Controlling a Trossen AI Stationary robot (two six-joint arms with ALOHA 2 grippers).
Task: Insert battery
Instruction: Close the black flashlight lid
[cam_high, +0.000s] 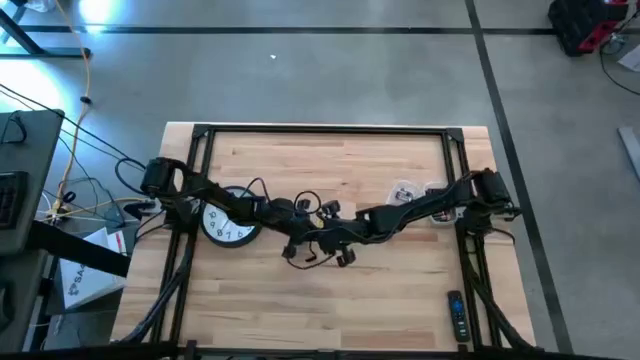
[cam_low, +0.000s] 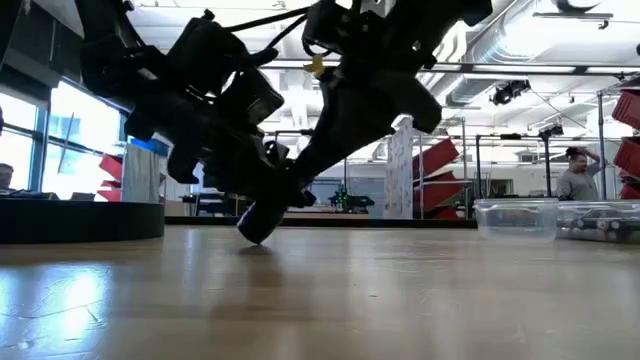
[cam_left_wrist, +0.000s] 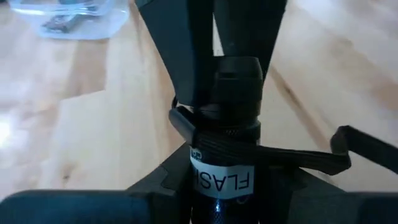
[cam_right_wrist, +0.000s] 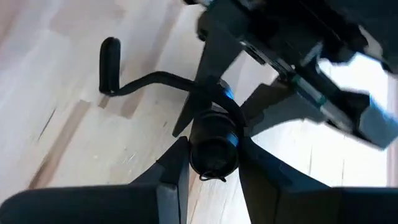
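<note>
At the table's centre, one black flashlight (cam_left_wrist: 225, 180) is clamped from both ends: the left gripper (cam_left_wrist: 205, 199) closed around its labelled body, the right gripper (cam_right_wrist: 211, 177) closed on its end. Two clear containers (cam_high: 405, 191) sit far right, one clock (cam_high: 228, 222) left, one remote (cam_high: 456, 314) near right.

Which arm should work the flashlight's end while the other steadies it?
Right, probably. The right gripper already closes around the end of the flashlight, while the left gripper clamps its labelled body, suiting it to holding steady.
</note>
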